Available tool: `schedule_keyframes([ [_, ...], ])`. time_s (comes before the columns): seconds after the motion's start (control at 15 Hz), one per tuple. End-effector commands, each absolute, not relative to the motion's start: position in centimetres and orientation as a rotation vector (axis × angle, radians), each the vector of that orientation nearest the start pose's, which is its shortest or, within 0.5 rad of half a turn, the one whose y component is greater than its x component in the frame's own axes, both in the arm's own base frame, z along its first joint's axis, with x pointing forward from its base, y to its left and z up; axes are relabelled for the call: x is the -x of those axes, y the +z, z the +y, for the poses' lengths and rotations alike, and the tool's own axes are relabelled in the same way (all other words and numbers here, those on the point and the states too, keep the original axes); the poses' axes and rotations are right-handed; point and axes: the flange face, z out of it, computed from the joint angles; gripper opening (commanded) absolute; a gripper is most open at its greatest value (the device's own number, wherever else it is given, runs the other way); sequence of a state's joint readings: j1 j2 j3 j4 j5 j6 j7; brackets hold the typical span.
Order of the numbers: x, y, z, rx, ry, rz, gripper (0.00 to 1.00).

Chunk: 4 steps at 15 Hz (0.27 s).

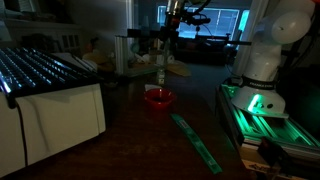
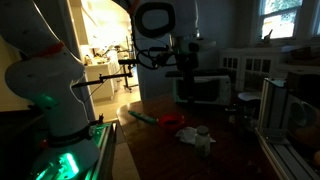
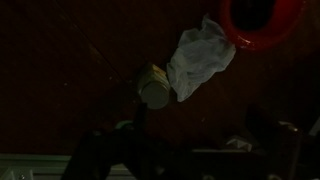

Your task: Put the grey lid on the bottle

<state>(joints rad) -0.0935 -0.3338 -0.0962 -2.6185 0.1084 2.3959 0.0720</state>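
Note:
The bottle [image 1: 162, 72] stands upright on the dark table just behind the red bowl [image 1: 158, 98]. In the wrist view I see the bottle from above as a pale round top [image 3: 153, 91], beside a crumpled white cloth [image 3: 200, 55] and the red bowl [image 3: 262, 20]. My gripper [image 1: 170, 40] hangs above the bottle and does not touch it. It also shows in an exterior view [image 2: 186, 72]. Its dark fingers [image 3: 200, 140] stand wide apart with nothing between them. The grey lid can be made out in the dim light.
A white toaster oven [image 1: 45, 80] stands at the table's side. A long green strip [image 1: 197, 140] lies on the table near the front. The robot base [image 1: 262, 60] with its green light stands beside the table. The white cloth [image 2: 196, 136] lies near the red bowl [image 2: 172, 120].

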Motion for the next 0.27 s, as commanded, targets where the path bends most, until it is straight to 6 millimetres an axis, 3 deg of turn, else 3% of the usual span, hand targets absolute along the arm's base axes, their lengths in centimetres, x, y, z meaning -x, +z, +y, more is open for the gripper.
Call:
schedule_keyframes([
  [0.0,-40.91,37.41,-7.67,2.992,-0.178,0.499,1.00],
  [0.2,-40.71,37.51,-7.63,2.993,-0.183,0.491,1.00],
])
